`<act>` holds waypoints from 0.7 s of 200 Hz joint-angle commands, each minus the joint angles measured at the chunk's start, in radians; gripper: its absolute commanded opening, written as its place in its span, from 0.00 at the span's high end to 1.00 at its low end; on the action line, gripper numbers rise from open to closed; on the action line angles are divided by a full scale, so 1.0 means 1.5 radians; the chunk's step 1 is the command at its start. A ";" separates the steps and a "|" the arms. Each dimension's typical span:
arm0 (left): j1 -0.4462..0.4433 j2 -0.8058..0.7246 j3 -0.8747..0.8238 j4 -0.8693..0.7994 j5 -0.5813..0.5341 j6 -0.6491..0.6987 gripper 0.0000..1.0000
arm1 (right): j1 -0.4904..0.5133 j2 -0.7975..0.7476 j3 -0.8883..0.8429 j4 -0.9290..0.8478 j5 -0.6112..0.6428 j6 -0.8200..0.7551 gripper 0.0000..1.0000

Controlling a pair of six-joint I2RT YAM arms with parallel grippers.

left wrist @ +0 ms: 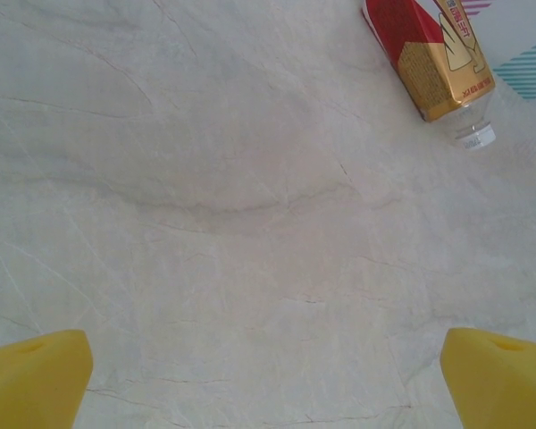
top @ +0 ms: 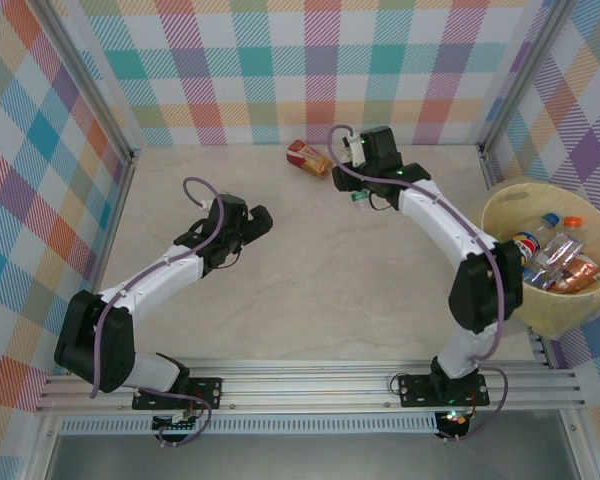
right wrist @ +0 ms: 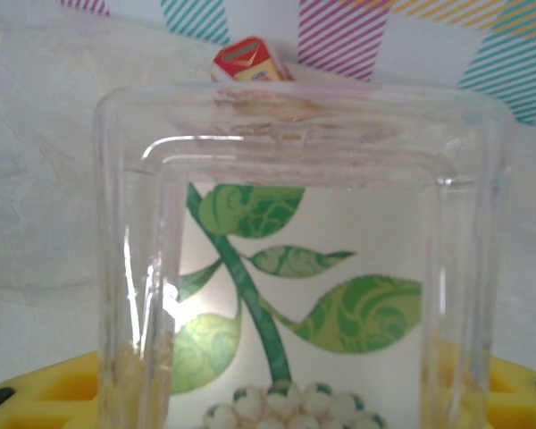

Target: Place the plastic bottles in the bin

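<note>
Right hand [top: 360,190] is closing on a clear bottle with a green leaf label [right wrist: 295,295]; the right wrist view is showing yellow fingers at both of its flanks; the bottle is being held well apart from the bin [top: 555,318], to the bin's left and farther back; it is lifted off the table [top: 330,290].

Left hand [left wrist: 268,384] is standing wide, gripping nothing, over bare table farther left of the bin again.

A red-and-gold bottle [top: 310,158] is lying on its side, farther from the bin than the held one, toward the back wall. Several bottles [top: 550,250] are already resting inside the bin.

Handling judgement: the held bottle is looking empty or nearly so, hence light; its thin squared walls are likely yielding under pressure and are smooth, so slip is a risk; a moderate hold across the flat sides at mid-body is seeming soundest. The lying bottle is looking equally light and is unlikely to roll; taking it across the labelled body, not the neck, is advisable.
</note>
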 commanded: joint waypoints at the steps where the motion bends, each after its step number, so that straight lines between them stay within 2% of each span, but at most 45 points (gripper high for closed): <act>1: 0.010 0.000 -0.004 0.006 0.013 -0.010 0.00 | -0.007 -0.093 -0.024 0.042 0.053 -0.001 0.52; 45: 0.010 0.025 0.013 0.017 0.033 -0.018 0.00 | -0.014 -0.242 -0.070 0.046 0.160 -0.022 0.52; 70: 0.010 0.044 0.024 0.027 0.053 -0.026 0.00 | -0.040 -0.305 -0.072 0.022 0.193 -0.005 0.53; 103: 0.010 0.056 0.033 0.033 0.066 -0.032 0.00 | -0.112 -0.363 -0.052 -0.046 0.189 0.021 0.53; 140: 0.009 0.057 0.042 0.027 0.063 -0.030 0.00 | -0.238 -0.415 -0.034 -0.133 0.197 0.055 0.56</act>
